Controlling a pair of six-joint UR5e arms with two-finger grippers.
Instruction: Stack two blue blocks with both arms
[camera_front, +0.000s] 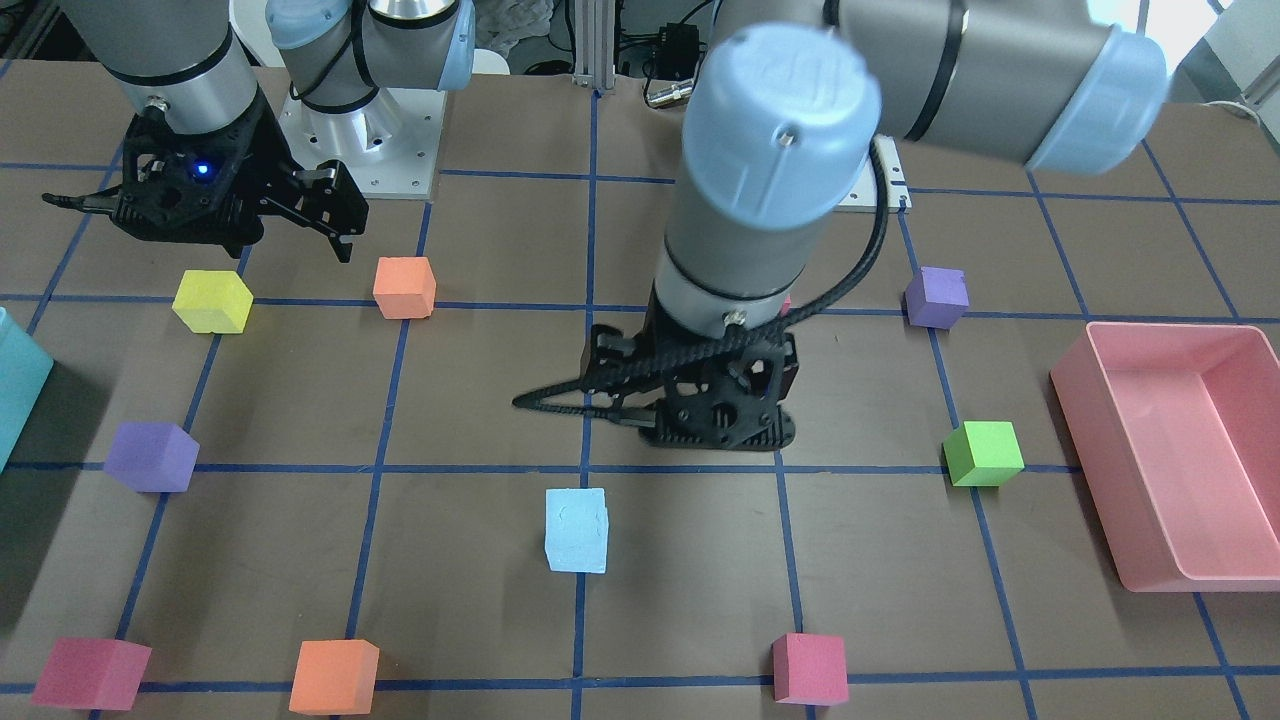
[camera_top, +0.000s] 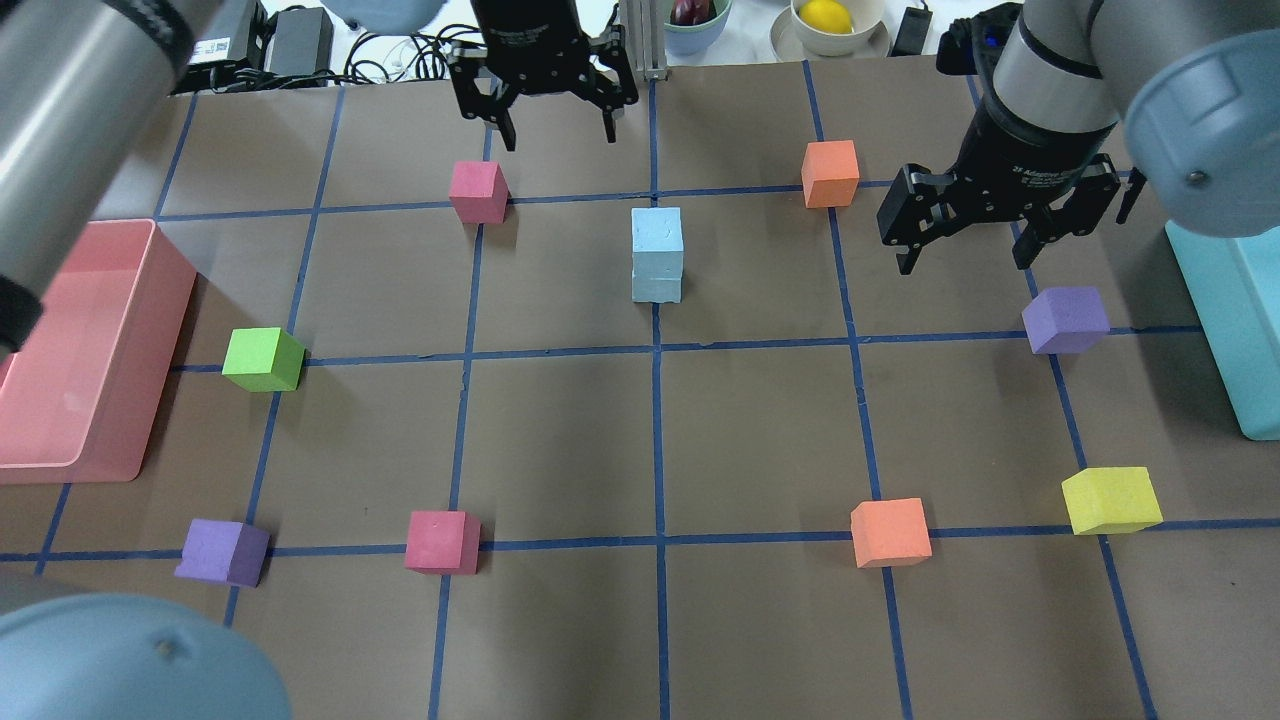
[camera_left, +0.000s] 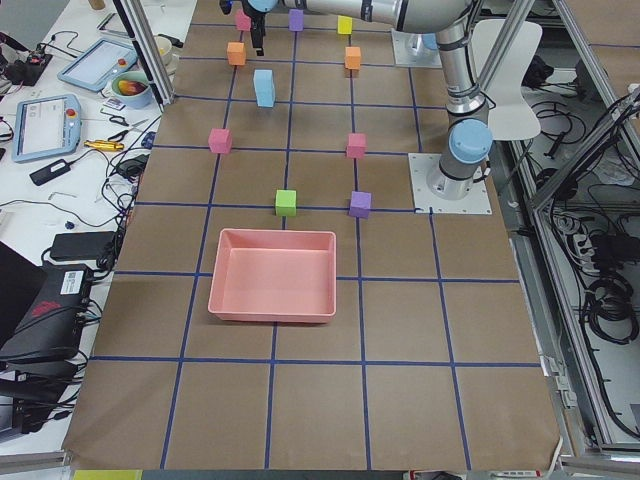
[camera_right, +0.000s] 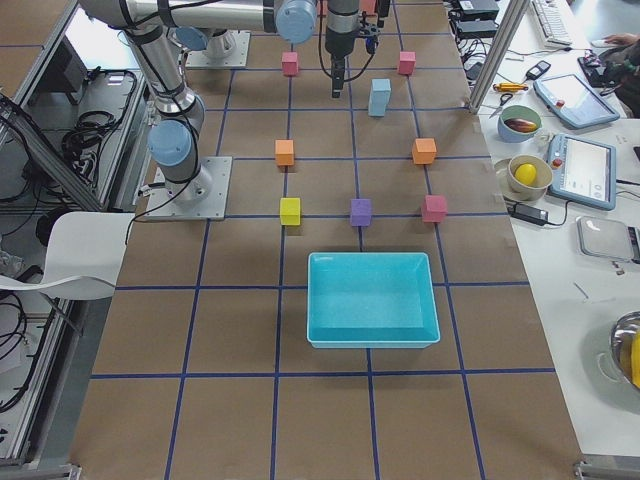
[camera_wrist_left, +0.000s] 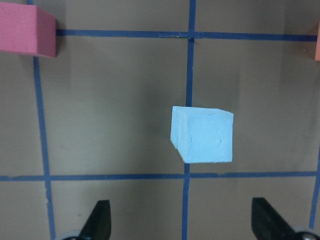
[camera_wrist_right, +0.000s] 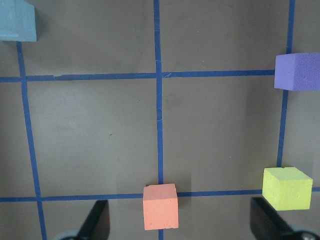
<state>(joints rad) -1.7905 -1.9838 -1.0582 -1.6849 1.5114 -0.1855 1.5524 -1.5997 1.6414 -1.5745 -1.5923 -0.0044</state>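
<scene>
The two light blue blocks are stacked, one (camera_top: 657, 232) on the other (camera_top: 657, 285), on a blue grid line at mid-table. The stack also shows in the front view (camera_front: 577, 530) and the left wrist view (camera_wrist_left: 202, 134). My left gripper (camera_top: 558, 140) is open and empty, raised clear of the stack; in the front view (camera_front: 715, 435) it stands just behind the stack. My right gripper (camera_top: 962, 262) is open and empty, well off to the stack's right, between an orange cube (camera_top: 830, 173) and a purple cube (camera_top: 1065, 318).
A pink bin (camera_top: 90, 340) stands at the left edge and a teal bin (camera_top: 1225, 330) at the right edge. Pink (camera_top: 478, 190), green (camera_top: 263, 358), yellow (camera_top: 1110, 498), orange (camera_top: 890, 532), pink (camera_top: 441, 541) and purple (camera_top: 222, 552) cubes ring the stack.
</scene>
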